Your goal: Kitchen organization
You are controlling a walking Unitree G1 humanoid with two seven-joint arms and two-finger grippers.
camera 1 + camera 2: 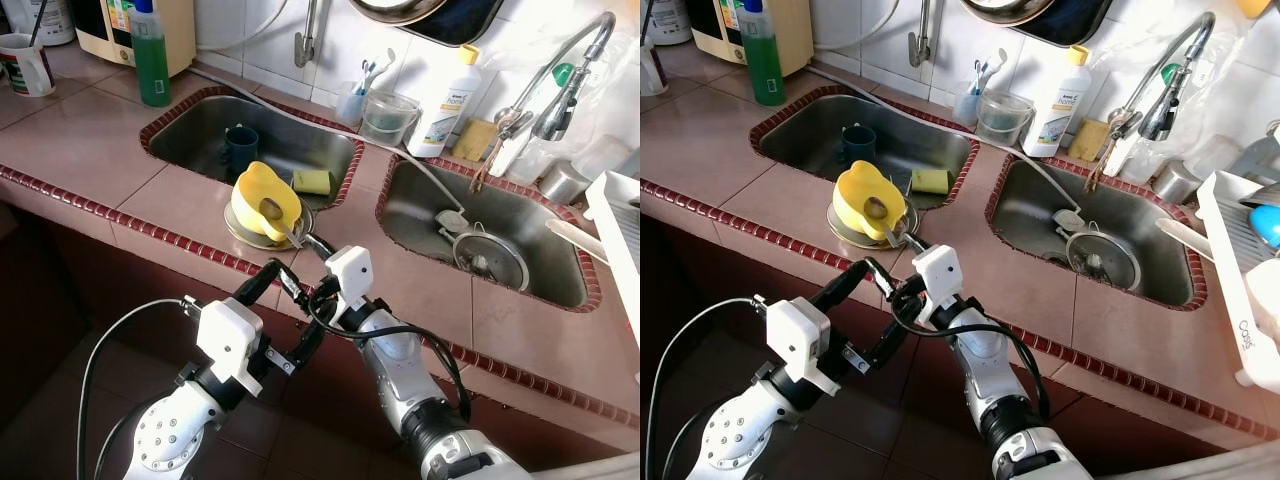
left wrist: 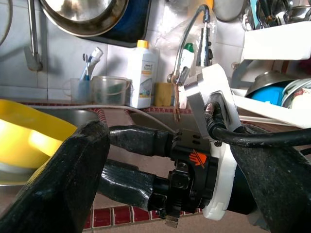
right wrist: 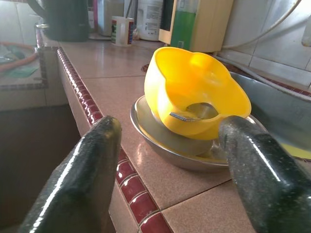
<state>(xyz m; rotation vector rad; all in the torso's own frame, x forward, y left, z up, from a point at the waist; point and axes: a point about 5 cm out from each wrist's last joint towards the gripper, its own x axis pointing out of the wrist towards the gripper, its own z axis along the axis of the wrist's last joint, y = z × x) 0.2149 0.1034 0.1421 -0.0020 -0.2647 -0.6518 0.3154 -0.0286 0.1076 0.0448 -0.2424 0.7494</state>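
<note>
Both grippers at the counter edge — yellow bowl just ahead

Right gripper (image 3: 165,170) spread wide, holding nothing; left gripper (image 1: 285,310) open around the right wrist. Beyond, the yellow bowl (image 1: 262,200) sits tilted in a metal dish (image 3: 160,141) — a spoon (image 1: 277,216) inside — beside the left sink (image 1: 190,125).

Right gripper (image 3: 167,160) agape; left gripper (image 1: 283,318) likewise

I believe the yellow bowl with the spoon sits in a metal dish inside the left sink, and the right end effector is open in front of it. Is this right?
Not quite. The yellow bowl with the spoon sits in the metal dish on the counter at the left sink's front edge, not inside it, as the left eye view shows. The right end effector is indeed open before it.
</note>
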